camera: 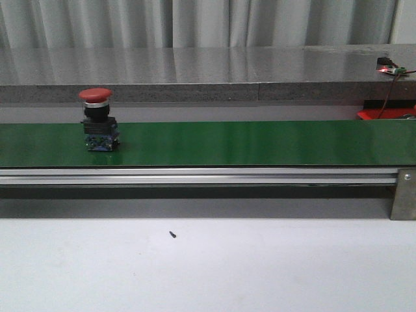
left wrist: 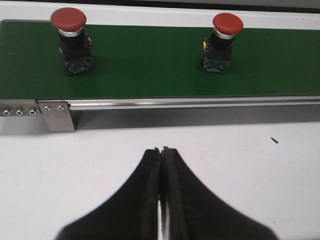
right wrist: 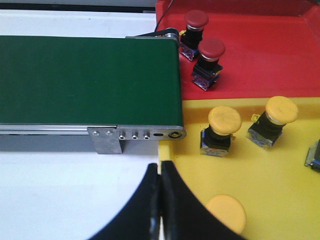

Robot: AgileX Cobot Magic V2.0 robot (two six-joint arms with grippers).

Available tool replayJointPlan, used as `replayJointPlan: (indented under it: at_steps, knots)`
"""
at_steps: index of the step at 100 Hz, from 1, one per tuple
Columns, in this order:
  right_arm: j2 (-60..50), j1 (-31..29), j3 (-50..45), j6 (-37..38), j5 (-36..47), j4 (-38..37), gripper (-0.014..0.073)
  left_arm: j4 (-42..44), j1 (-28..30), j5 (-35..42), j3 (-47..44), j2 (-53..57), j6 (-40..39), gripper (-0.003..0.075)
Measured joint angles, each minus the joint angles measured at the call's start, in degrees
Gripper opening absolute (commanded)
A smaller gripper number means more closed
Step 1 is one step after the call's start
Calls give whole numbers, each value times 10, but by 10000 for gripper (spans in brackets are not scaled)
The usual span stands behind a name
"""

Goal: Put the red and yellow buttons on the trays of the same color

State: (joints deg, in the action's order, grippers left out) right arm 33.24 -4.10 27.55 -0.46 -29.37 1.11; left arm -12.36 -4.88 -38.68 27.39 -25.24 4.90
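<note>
One red button (camera: 97, 120) stands upright on the green belt (camera: 260, 143) in the front view, toward nine o'clock; neither arm shows there. The white table (camera: 208, 266) in front lies bare except for a small dark speck (camera: 172, 234), and a red tray (camera: 383, 114) edge peeks in at three o'clock.

In the left wrist view, the left gripper (left wrist: 161, 200) has its jaws pressed together, holding nothing, hovering over the white table short of the belt's metal rail (left wrist: 190, 102). Two red buttons sit on the belt at eleven o'clock (left wrist: 72, 42) and one o'clock (left wrist: 220, 44), well apart.

In the right wrist view, the right gripper (right wrist: 160, 210) is likewise closed and empty, poised above the edge where the table meets the yellow tray (right wrist: 280, 190). Three yellow buttons (right wrist: 220, 131) rest on that tray, one (right wrist: 227, 212) just beside the fingers. Two red buttons (right wrist: 207, 62) stand touching on the red tray.
</note>
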Motion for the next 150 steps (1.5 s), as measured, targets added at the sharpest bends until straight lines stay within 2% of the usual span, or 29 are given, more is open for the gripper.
replayJointPlan:
  at_steps: [21,38,71,85,94,109,114,118,135,150]
  knots:
    - [0,0,0,0,-2,0,-58,0,0,0,0,12,0,-20]
    - [14,1,27,0,-34,0,-58,0,0,0,0,12,0,-20]
    - [143,24,141,-9,-85,0,-41,0,0,0,0,12,0,-20]
    - [204,62,188,-9,-89,0,95,0,0,0,0,12,0,-20]
    - [241,92,219,-9,-89,0,242,0,0,0,0,12,0,-20]
    - [300,142,278,-9,-98,0,554,0,0,0,0,12,0,-20]
    - [321,162,299,-9,-107,0,618,0,0,0,0,12,0,-20]
    - [340,174,317,-9,-119,0,640,0,0,0,0,12,0,-20]
    - [421,225,397,-20,-175,0,610,0,0,0,0,12,0,-20]
    - [487,263,460,-72,-203,2,596,0,0,0,0,12,0,-20]
